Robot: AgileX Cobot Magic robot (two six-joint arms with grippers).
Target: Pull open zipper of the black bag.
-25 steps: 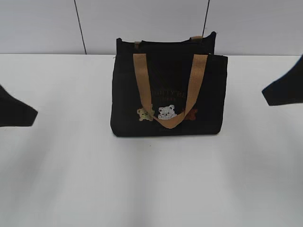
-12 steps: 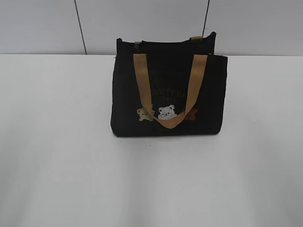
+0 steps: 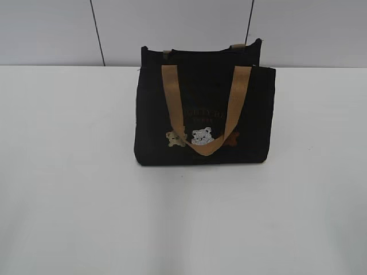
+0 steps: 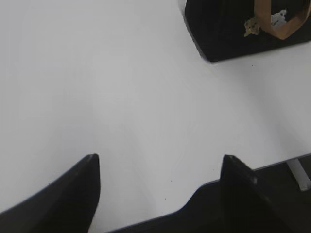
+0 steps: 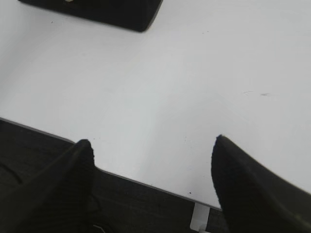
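The black bag [image 3: 203,109] stands upright mid-table, soft fabric, probably light enough to slide. The zipper [image 3: 200,52] runs along its top edge; its pull isn't discernible. Left gripper [image 4: 158,167] and right gripper [image 5: 151,148] hang spread and empty, well short of the bag.

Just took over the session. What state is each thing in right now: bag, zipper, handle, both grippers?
Bag: upright on the table, untouched.
Zipper: along the top edge, too dark to tell whether it is open or shut.
Front handle: hanging down over the bears.
Left gripper: open, empty, away from the bag.
Right gripper: open, empty, away from the bag.
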